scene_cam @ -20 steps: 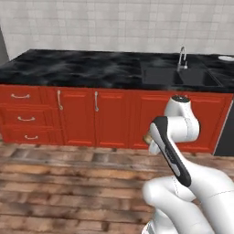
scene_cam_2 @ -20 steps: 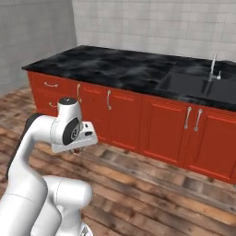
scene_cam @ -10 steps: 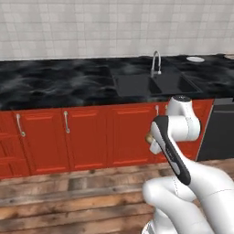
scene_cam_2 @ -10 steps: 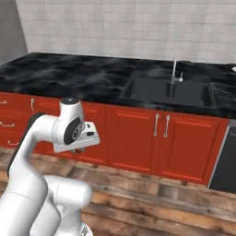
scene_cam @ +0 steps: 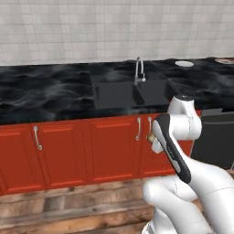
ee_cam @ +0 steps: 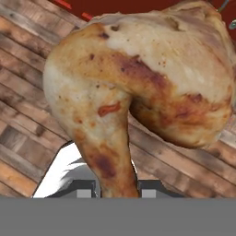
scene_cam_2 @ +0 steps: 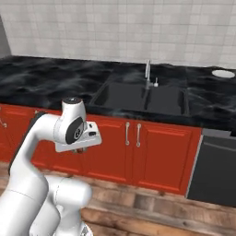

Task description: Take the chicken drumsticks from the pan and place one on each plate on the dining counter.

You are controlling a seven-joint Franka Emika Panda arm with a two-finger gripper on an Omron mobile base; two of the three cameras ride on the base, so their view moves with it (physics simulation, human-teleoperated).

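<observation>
The gripper [ee_cam: 119,193] was clamped on a glossy, lumpy golden-brown chicken drumstick [ee_cam: 138,87], which took up most of the hand view over bare wooden floor [ee_cam: 27,138]. Mid-frame ran red cabinets [scene_cam: 91,146] under a black marble edge, sink [scene_cam_2: 143,97] set in.

Tiled wall [scene_cam: 68,27], red cabinets [scene_cam: 68,151], plank floor [scene_cam: 55,212].

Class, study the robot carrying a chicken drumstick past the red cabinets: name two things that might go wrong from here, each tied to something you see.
1. The gripper holds the chicken drumstick only by its narrow bone end, with the heavy meat hanging beyond it; it might slip out onto the wooden floor.
2. The hand rides close to the red cabinets below the sink, so a turn may knock the drumstick against them.
</observation>
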